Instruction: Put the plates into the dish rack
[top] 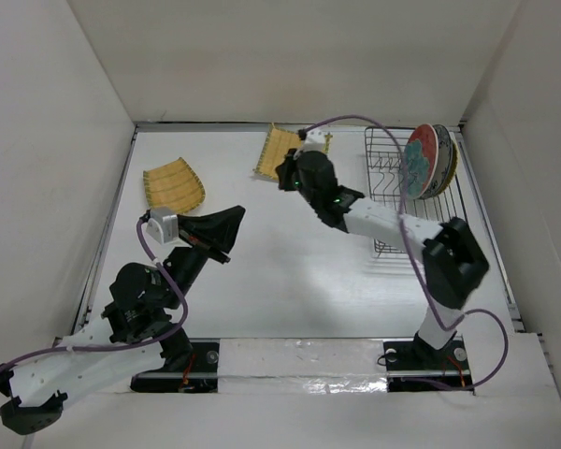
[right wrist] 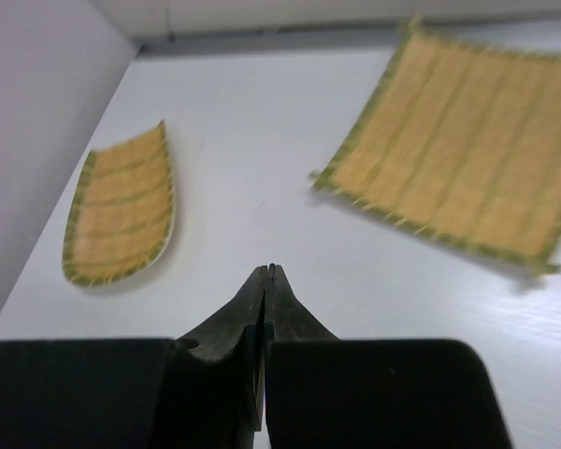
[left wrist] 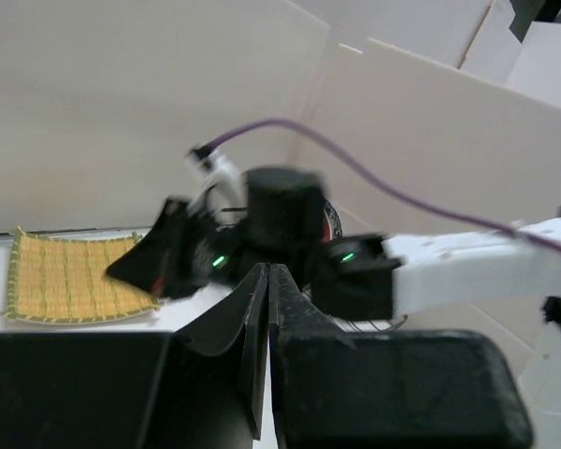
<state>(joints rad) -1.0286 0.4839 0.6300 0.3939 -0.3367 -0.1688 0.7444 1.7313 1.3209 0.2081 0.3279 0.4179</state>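
Note:
The black wire dish rack (top: 385, 201) stands at the back right. The red plate (top: 417, 161) with the teal-white pattern stands on edge in it, with other plates (top: 446, 154) stacked close behind. One square yellow ribbed plate (top: 173, 187) lies at the left, also in the right wrist view (right wrist: 122, 220). A second square yellow plate (top: 280, 150) lies at the back centre, seen flat in both wrist views (right wrist: 458, 159) (left wrist: 65, 276). My right gripper (top: 283, 175) (right wrist: 266, 269) hangs shut and empty just in front of that plate. My left gripper (top: 237, 215) (left wrist: 267, 269) is shut and empty, right of the left plate.
White walls close in the table on the left, back and right. The right arm (left wrist: 280, 224) stretches across from the rack side, filling the middle of the left wrist view. Purple cables loop over both arms.

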